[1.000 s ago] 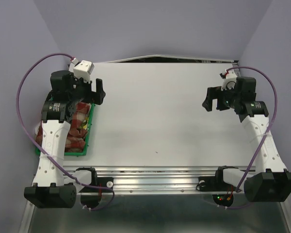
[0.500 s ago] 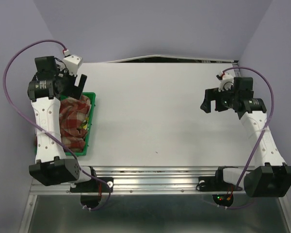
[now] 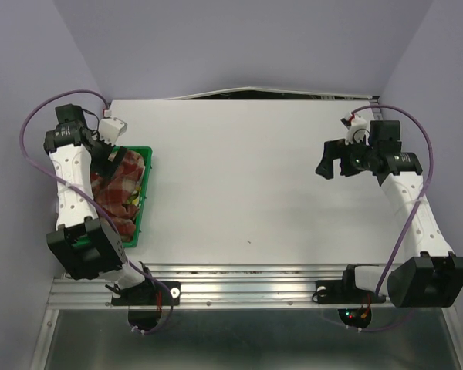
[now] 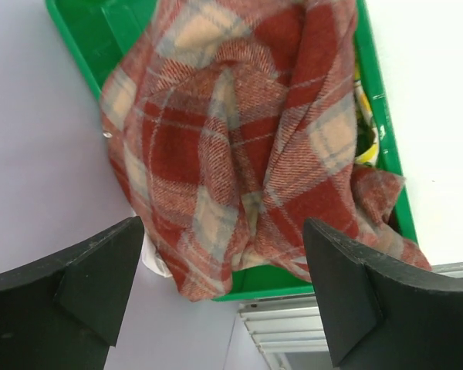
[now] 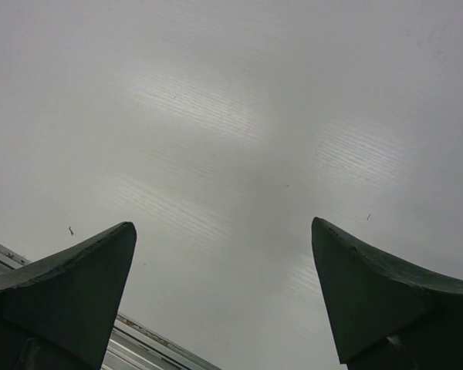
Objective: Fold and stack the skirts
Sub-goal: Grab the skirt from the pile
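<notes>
Plaid skirt [image 4: 239,139], red and cream: is lying crumpled in the green tray [image 4: 100,31] at the left edge of the table [image 3: 247,169], one corner spilling over the tray's rim.

Fruit-print skirt [image 4: 364,127]: is showing only as a yellow-green sliver under the plaid, against the tray wall.

Left gripper [image 4: 222,227]: is hovering above the plaid skirt with its jaws spread wide, gripping nothing. The cloth is lying directly below, framed between the two fingers.

Right gripper [image 5: 224,227]: is hanging over bare table on the right, well apart from the tray, jaws spread and empty.
</notes>
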{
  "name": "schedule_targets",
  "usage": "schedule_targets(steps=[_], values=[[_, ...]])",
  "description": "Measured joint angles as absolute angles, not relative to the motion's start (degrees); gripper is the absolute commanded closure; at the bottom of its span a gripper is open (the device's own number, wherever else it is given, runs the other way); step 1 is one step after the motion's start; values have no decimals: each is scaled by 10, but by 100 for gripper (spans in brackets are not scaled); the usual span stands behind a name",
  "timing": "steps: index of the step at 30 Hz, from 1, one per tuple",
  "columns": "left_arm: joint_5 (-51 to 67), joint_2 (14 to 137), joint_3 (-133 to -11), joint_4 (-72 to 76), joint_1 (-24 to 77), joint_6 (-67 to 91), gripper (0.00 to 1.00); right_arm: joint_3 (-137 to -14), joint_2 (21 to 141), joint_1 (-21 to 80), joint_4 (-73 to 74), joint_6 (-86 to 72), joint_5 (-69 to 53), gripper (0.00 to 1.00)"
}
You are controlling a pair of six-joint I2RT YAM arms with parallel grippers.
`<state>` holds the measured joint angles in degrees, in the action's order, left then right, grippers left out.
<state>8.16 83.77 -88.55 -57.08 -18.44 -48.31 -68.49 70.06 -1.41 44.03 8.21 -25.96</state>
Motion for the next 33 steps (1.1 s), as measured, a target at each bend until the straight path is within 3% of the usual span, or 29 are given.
schedule_targets(steps=[9, 14, 19, 22, 27, 33], values=[[48, 877, -823, -514, -202, -482, 10, -693, 704, -14, 445, 83, -273, 0], [27, 880, -794, -481, -204, -484, 23, -694, 715, -14, 446, 82, -277, 0], [16, 880, -776, -471, -208, -491, 54, -701, 720, -14, 446, 82, -277, 0], [13, 878, -776, -471, -211, -496, 98, -704, 721, -14, 446, 82, -277, 0], [13, 846, -799, -500, -212, -494, 100, -709, 721, -14, 446, 82, -277, 0], [25, 786, -974, -571, -214, -473, 100, -709, 721, -14, 446, 82, -281, 0]])
